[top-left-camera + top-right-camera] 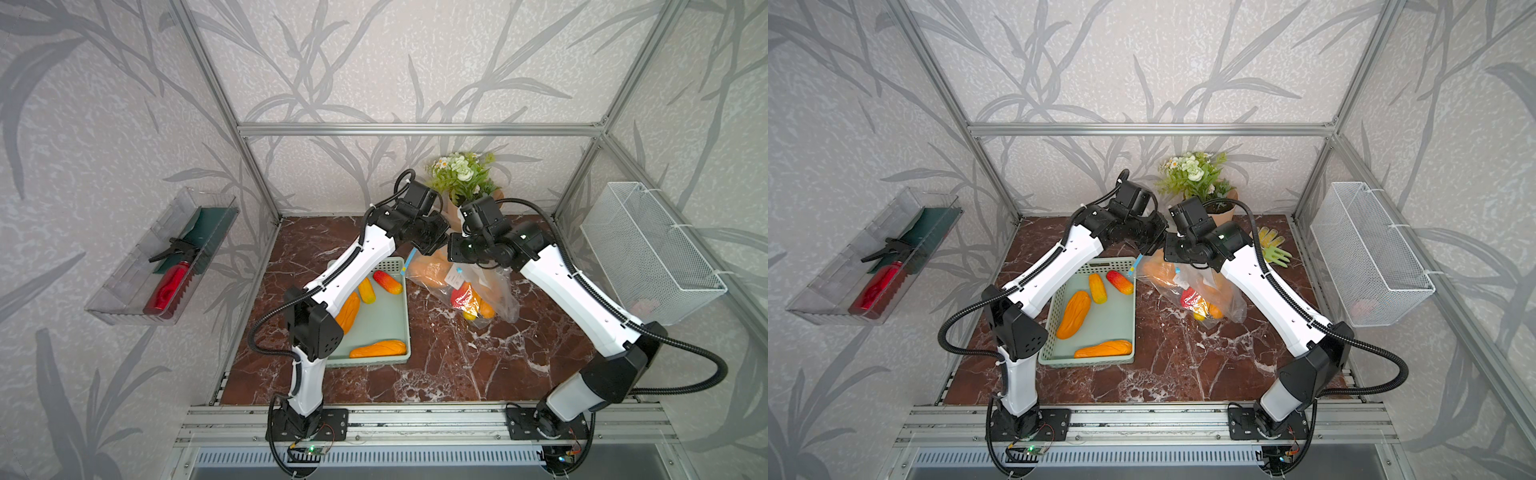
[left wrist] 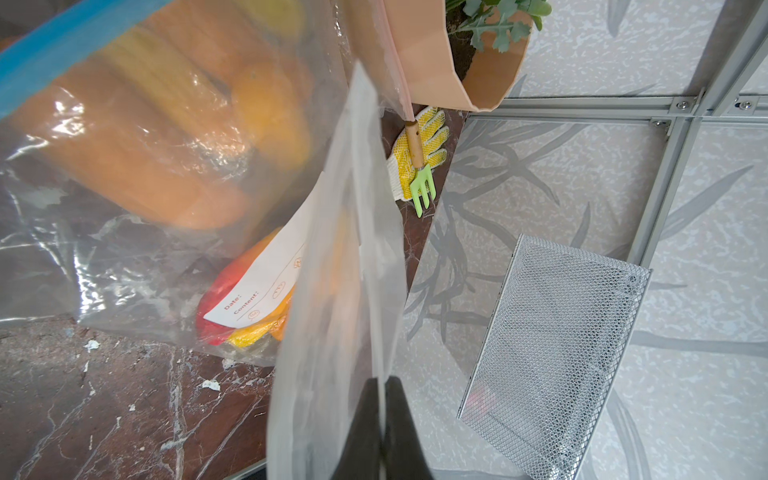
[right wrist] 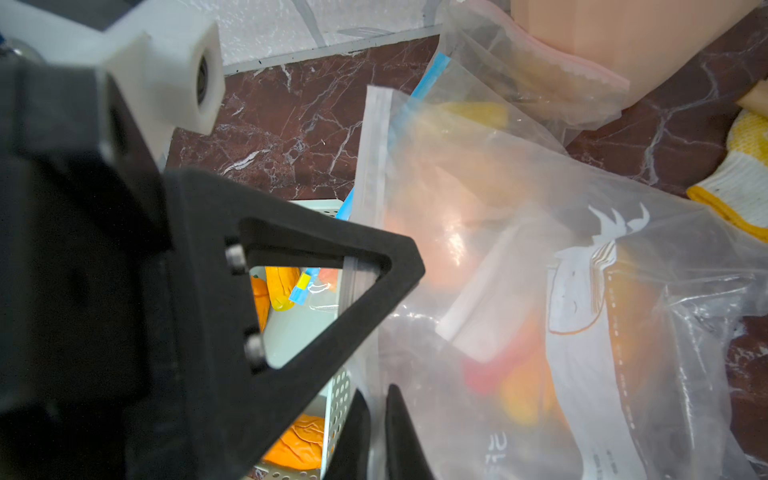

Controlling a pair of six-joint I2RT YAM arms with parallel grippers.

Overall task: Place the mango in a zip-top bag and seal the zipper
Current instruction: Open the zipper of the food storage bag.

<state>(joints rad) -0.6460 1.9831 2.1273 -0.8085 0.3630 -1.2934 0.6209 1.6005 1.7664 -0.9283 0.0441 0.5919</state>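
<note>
I have both pincers closed on the mouth of the zip-top bag (image 1: pixel 496 293), and they sit almost touching each other above the far corner of the basket (image 1: pixel 407 320). In the left wrist view the left pincer (image 2: pixel 380 388) has its jaws shut on a clear flap of the bag's rim. In the right wrist view the right pincer (image 3: pixel 376 401) is pinched onto the clear film just beside it. The bag's belly rests on the counter (image 1: pixel 457 365) just beside the basket, on the right arm's side, with a big orange mango (image 1: pixel 430 274) already inside.

What matters to me now is the zipper (image 1: pixel 1137 262). The blue strip runs from the basket's far corner slantwise up to the held rim, so its long axis points from the basket toward my two pincers. The left pincer is on the basket side and nearer that strip, with the right one just beyond it, away from the basket. A small blue-and-yellow tab (image 3: pixel 302 286) hangs at the strip's basket end, and I can't tell whether that is the slider.

My read is that the mouth is not yet sealed. Closing it means one pincer travelling along that line toward the basket while the other keeps the rim taut.
</note>
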